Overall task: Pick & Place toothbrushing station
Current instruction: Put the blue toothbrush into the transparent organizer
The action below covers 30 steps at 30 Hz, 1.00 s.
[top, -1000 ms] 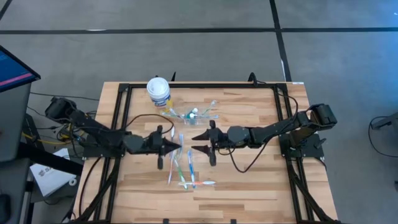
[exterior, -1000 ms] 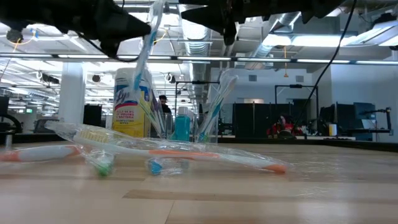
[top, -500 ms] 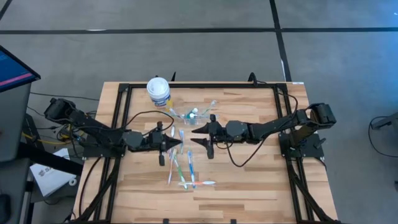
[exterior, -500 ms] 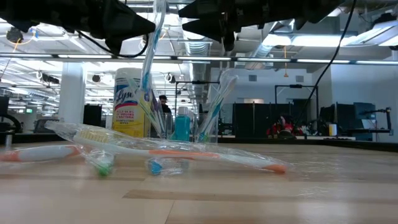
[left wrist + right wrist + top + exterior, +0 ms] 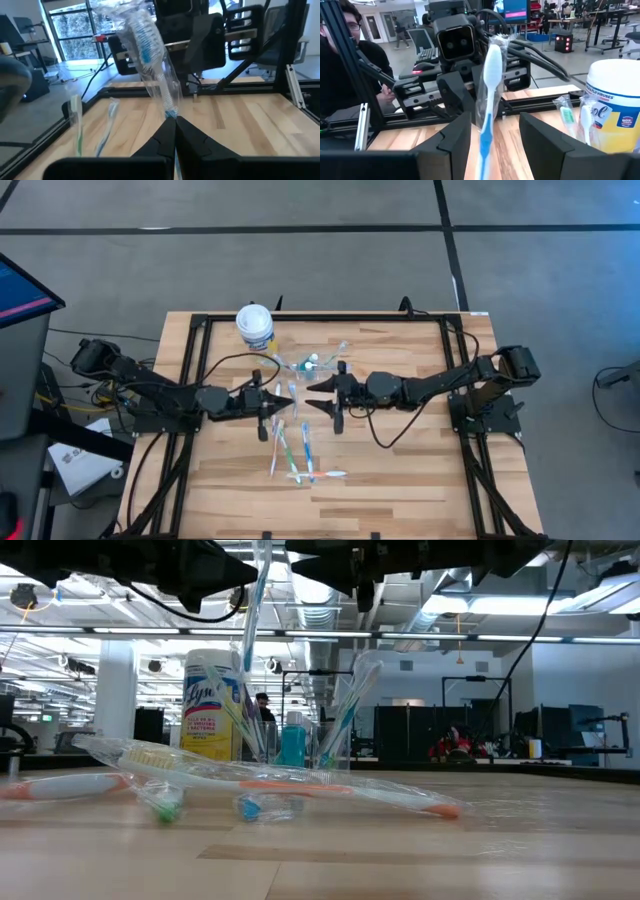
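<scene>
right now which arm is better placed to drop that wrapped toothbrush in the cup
Left. Its left pincer is shut on the wrapped toothbrush, raised near the clear cup. The right pincer is open, holding nothing.

The cup (image 5: 309,366) stands between the canister (image 5: 255,327) and loose toothbrushes (image 5: 297,452) on the table (image 5: 400,470).

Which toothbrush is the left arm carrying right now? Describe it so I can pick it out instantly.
Start at the white-lidded yellow canister at the wooden table's far edge, then come to the two grippers facing each other at mid-table. The left gripper is shut on a clear-wrapped, white and blue toothbrush. Unlike the loose toothbrushes lying flat, it stands nearly upright in the air.
</scene>
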Each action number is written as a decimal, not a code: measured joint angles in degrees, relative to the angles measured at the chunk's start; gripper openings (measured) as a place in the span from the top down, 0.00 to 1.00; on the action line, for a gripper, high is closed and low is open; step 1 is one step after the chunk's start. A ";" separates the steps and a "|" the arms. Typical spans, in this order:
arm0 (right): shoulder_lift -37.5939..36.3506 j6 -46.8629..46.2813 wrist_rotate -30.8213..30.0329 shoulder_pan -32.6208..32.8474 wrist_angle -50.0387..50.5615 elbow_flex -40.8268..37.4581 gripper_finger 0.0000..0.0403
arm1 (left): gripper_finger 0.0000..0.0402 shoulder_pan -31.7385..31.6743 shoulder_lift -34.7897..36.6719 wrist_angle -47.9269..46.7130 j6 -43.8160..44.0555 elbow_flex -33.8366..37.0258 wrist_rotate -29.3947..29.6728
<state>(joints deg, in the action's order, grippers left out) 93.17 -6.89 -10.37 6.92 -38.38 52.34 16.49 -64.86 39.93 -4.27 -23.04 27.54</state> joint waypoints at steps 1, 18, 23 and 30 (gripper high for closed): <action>0.00 -0.01 0.00 -0.14 -0.03 0.00 0.61 | 1.00 -0.17 0.00 0.06 -0.09 -0.15 -0.28; 0.00 1.48 0.04 -1.07 -1.06 0.09 0.61 | 1.00 -2.77 0.00 1.00 -1.47 -0.23 -2.52; 0.00 1.48 0.03 -1.48 -1.08 0.09 0.61 | 1.00 -2.77 0.00 1.41 -1.46 -0.24 -2.61; 0.00 1.48 0.05 -1.47 -1.10 0.09 0.61 | 1.00 -2.79 -1.08 2.10 -1.47 -0.29 -2.70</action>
<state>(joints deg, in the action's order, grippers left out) 93.17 -5.41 -10.32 5.45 -39.48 52.42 13.70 -65.94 42.02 -5.74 -23.33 24.84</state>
